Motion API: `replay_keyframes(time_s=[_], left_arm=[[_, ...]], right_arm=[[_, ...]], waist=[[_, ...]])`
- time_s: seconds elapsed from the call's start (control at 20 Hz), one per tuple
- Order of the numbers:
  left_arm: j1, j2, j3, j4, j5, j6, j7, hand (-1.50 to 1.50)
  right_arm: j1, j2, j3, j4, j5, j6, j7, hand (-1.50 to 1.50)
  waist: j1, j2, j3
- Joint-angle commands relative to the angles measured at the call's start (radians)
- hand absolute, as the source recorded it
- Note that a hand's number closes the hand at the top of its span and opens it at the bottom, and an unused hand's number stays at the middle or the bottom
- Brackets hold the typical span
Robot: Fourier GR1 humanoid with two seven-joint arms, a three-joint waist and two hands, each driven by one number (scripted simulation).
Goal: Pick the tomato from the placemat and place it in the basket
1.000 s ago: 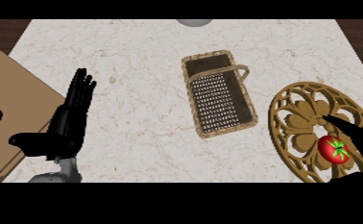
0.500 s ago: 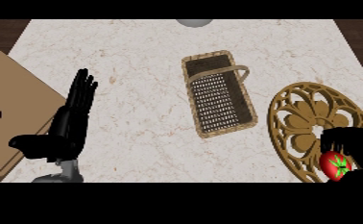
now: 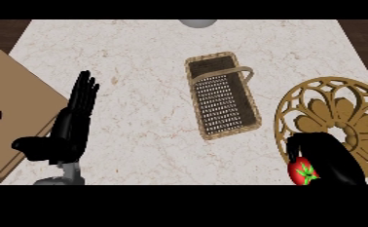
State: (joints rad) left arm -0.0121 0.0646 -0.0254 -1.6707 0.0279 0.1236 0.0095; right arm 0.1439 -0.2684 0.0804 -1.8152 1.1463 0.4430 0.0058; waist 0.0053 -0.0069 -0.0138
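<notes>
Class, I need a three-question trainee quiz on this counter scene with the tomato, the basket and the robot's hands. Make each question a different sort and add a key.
1. True or false: the tomato lies in the basket.
2. Which hand is curled round the tomato? A) left hand B) right hand C) neither
3. Fill in: the basket stands to the ____ of the round gold placemat in the head view.

Key:
1. False; it is at the placemat's lower edge, in the right hand, and the basket holds nothing that shows.
2. B; the left hand rests open, fingers straight, at the view's left.
3. left
</notes>
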Motion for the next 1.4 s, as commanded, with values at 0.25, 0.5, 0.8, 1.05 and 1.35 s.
replay_keyframes(time_s=[0.25,0.5,0.8,1.05,1.35], left_arm=[[-0.022,-0.012,-0.027,-0.001,-0.006,-0.006,0.013,0.0],[-0.008,-0.012,-0.022,0.006,-0.001,-0.009,0.006,0.0],[-0.001,-0.007,-0.008,0.007,0.01,-0.011,0.017,0.0],[-0.016,-0.006,-0.001,0.016,0.003,-0.002,0.004,0.0],[-0.005,-0.011,-0.006,-0.001,-0.006,0.012,0.023,0.0]], right_arm=[[-0.066,0.264,0.627,-0.057,0.183,-0.089,0.333,1.5],[-0.056,0.267,0.906,-0.129,0.076,-0.279,0.591,1.5],[-0.166,0.265,0.992,-0.221,-0.014,-0.494,0.693,1.5],[-0.247,0.262,1.016,-0.267,-0.039,-0.56,0.752,1.5],[-0.286,0.261,1.02,-0.263,-0.04,-0.609,0.858,1.5]], waist=[[0.045,-0.004,0.011],[0.021,-0.002,0.013],[0.016,-0.007,0.013],[0.002,-0.01,0.011],[-0.01,-0.014,0.011]])
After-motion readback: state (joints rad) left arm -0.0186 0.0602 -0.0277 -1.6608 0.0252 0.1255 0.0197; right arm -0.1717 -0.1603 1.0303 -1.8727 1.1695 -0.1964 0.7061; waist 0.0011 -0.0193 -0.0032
